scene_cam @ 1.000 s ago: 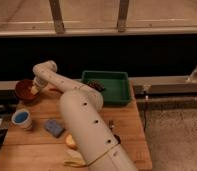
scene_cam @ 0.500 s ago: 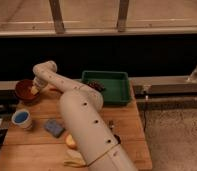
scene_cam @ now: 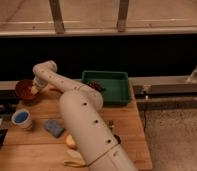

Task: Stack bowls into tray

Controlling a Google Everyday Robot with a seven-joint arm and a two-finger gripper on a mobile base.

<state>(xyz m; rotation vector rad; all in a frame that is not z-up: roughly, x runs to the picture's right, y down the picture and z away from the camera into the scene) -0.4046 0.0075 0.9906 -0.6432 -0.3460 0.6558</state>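
A round reddish-brown bowl (scene_cam: 25, 90) with an orange-red inside sits at the far left of the wooden table. My gripper (scene_cam: 35, 90) is at the end of the white arm, down at the bowl's right rim, partly inside it. The dark-green tray (scene_cam: 113, 86) lies at the table's back right, with a small dark object (scene_cam: 96, 86) at its left side. The arm reaches from the front over the table's middle to the bowl.
A white cup with a blue inside (scene_cam: 22, 118) stands at the left front. A blue-grey sponge (scene_cam: 54, 127) lies near the arm. A yellow fruit (scene_cam: 70, 142) and a banana (scene_cam: 74, 161) lie at the front. A dark ledge runs behind the table.
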